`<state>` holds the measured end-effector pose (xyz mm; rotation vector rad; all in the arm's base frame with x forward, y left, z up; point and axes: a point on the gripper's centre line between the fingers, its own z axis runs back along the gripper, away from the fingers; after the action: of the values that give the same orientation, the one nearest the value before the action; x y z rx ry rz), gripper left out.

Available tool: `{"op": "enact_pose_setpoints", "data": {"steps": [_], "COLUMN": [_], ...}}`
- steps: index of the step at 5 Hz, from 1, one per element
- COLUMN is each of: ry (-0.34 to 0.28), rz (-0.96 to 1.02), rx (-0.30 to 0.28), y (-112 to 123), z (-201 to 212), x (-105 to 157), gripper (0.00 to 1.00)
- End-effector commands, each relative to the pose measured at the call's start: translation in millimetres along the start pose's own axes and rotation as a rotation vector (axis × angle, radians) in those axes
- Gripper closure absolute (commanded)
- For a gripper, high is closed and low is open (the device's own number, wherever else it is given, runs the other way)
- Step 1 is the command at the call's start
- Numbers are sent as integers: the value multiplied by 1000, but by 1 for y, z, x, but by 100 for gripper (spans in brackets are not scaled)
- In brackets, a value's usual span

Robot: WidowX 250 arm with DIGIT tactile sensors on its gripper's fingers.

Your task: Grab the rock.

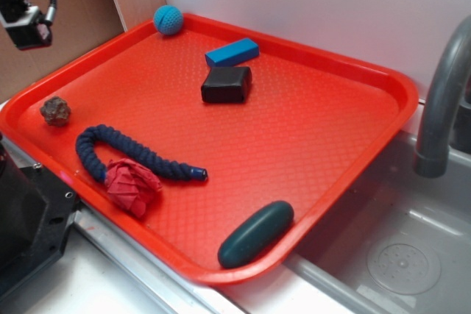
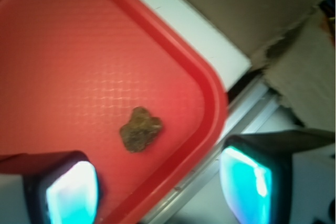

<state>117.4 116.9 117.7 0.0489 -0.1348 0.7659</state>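
A red plastic tray (image 1: 324,137) carries everything. A navy rope toy (image 1: 118,154) beside a crumpled red wad curls by its near edge; a dark teal oval (image 1: 255,234) lies at the near-right corner. The rock (image 1: 55,110) sits alone near the left corner. In the wrist view, the tool (image 2: 157,190) hangs above the rock, fingers (image 2: 71,192) spread apart, holding nothing.

The rock (image 1: 55,110) (image 2: 140,129) — small, lumpy, brown-grey — lies on the tray's left corner.
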Motion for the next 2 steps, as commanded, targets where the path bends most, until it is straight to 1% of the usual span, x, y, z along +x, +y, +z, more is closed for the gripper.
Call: {"op": "enact_pose_setpoints", "data": {"steps": [1, 2], "ry": [-8, 8], "rz": [1, 7], "rx": [0, -45], "y": [7, 13], "z": [3, -34], "x": [-1, 1], "gripper": [0, 0]}}
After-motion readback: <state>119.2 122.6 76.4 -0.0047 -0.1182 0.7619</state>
